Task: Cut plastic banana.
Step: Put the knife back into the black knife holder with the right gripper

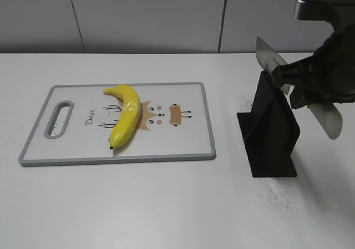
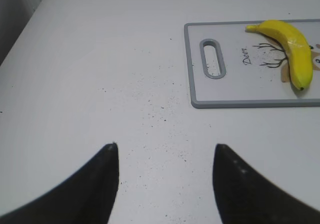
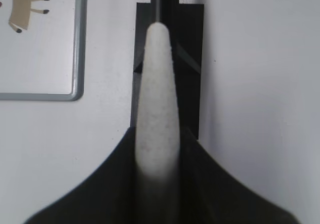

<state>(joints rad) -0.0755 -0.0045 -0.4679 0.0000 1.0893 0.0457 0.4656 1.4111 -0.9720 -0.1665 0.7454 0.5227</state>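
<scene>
The plastic banana (image 1: 126,118) is bright yellow and curved and lies left of centre on the grey-rimmed white cutting board (image 1: 183,138). It also shows in the left wrist view (image 2: 295,47) on the board (image 2: 235,92). My right gripper (image 1: 298,80) is shut on the pale grey handle of a knife (image 3: 159,84). It holds the knife tilted at the top of the black knife stand (image 1: 272,143), right of the board, with the blade (image 1: 270,55) pointing up and left. My left gripper (image 2: 165,151) is open and empty over bare table left of the board.
The black stand (image 3: 190,34) sits on the white table between the board's right edge and my right arm. Small dark specks dot the tabletop. A grey wall runs along the table's far edge.
</scene>
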